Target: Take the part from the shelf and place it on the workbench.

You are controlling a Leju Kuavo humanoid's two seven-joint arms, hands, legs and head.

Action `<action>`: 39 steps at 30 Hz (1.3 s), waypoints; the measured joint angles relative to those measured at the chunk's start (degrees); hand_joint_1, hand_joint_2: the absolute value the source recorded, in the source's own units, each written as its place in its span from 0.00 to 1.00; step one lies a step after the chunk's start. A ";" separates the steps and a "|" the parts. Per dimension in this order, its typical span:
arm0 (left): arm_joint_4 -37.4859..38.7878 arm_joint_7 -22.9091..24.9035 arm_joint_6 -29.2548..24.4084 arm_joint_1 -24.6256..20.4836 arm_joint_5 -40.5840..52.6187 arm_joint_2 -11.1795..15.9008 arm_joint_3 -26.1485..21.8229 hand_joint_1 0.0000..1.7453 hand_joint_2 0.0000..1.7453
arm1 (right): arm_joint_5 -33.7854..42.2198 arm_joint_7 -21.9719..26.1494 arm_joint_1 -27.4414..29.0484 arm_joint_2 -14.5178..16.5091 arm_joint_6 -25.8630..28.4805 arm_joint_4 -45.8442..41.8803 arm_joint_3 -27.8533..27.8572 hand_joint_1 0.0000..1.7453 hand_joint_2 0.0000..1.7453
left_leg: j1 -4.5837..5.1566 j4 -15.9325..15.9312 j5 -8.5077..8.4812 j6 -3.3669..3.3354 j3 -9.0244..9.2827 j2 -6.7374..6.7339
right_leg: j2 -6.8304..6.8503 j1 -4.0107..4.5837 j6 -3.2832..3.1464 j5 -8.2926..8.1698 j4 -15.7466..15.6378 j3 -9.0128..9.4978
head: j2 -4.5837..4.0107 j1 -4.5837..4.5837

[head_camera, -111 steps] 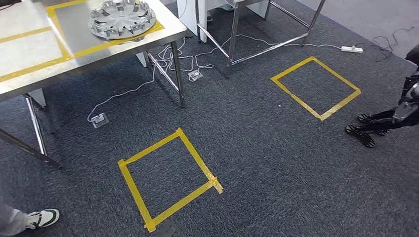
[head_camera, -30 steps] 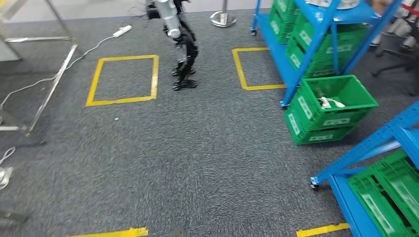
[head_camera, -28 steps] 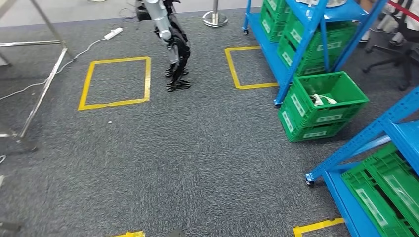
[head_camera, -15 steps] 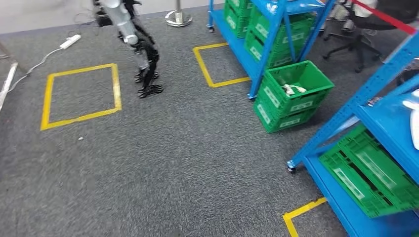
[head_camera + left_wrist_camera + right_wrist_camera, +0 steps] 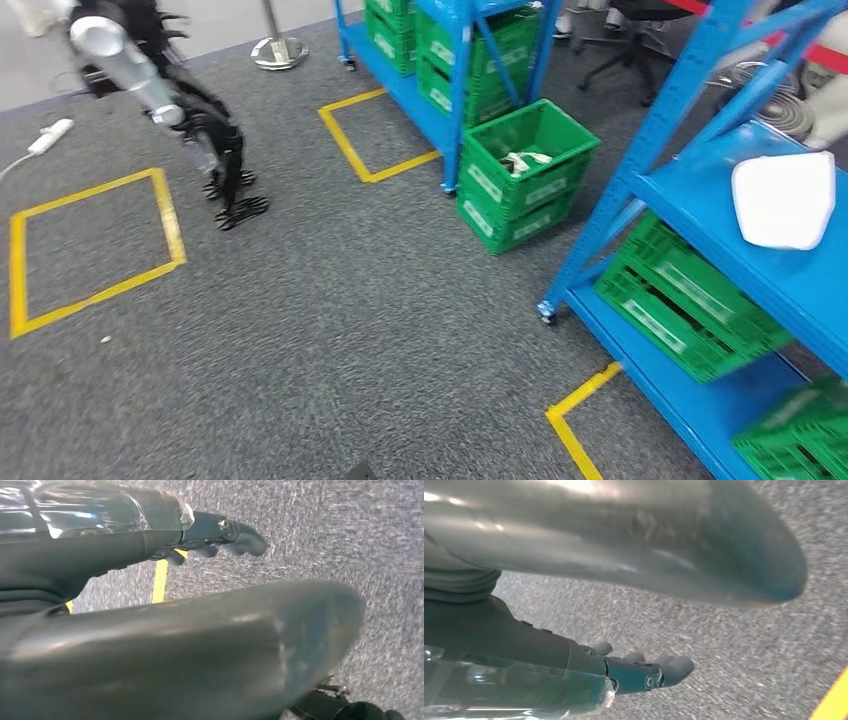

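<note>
Change: against the picture half a second earlier, we see the whole scene slid to the left, so the camera has turned. The white part, then cut by the right edge, now lies fully in sight.
Other robot (image 5: 170, 110): at the far left we see a second machine with a silver arm and black legs, blurred, standing on the grey carpet (image 5: 330, 330) just beside a yellow tape square (image 5: 90, 245).
Second tape square (image 5: 375, 135): a flat yellow outline on the carpet, next to the far blue rack (image 5: 440, 60).
Green crate (image 5: 525, 165): ribbed plastic, open on top, stacked on another one; something pale lies inside, too small for us to name.
Near shelf (image 5: 720, 230): blue painted metal with slanted posts; green crates sit on its lower level.
Part (image 5: 785, 198): white, smooth, flat, with rounded corners; it rests on the upper board of the near shelf, at the right side.
Left hand (image 5: 220, 532): the left wrist view shows dark fingers stretched out over the rough carpet and a yellow tape strip, with nothing in them.
Right hand (image 5: 644, 672): the right wrist view shows dark fingers spread over the carpet, also with nothing held; a piece of yellow tape is at the corner.
</note>
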State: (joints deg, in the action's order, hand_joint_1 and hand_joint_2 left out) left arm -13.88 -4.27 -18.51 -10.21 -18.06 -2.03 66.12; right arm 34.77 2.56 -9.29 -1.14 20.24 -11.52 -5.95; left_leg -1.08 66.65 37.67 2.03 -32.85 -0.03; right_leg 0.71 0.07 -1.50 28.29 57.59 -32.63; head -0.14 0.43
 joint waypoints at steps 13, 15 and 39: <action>0.02 0.06 0.04 0.32 0.16 0.38 0.43 0.00 0.00 | 0.08 0.01 -0.14 0.30 -0.06 0.17 -0.05 0.00 0.00 | -0.49 -7.42 -7.48 -2.17 -0.02 2.80 | -7.36 -0.45 2.54 2.46 1.45 0.62 | 0.01 -0.15; 0.01 0.00 0.17 0.18 0.51 0.25 0.51 0.00 0.00 | 0.19 0.02 -0.31 0.23 -0.07 0.18 -0.10 0.00 0.00 | -0.45 -7.63 -7.03 -2.73 0.73 0.77 | -3.81 -0.37 3.14 4.61 6.20 -1.76 | 0.01 0.43; 0.05 1.19 1.60 -0.38 3.96 0.51 2.90 0.00 0.00 | 1.21 -0.46 -0.89 0.02 -0.13 0.26 -1.42 0.00 0.00 | -0.81 -5.90 -7.49 -0.38 -1.04 6.19 | -7.11 -0.64 1.74 1.55 1.27 0.40 | 0.00 -0.06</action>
State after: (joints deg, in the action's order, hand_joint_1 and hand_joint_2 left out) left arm -13.83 -3.08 -16.91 -10.58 -14.10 -1.52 69.02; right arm 35.98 2.09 -10.18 -1.12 20.11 -11.26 -7.36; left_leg -1.88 60.75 30.18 1.65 -33.89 6.16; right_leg -6.40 -0.56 0.24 29.84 58.87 -32.23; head -0.14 0.37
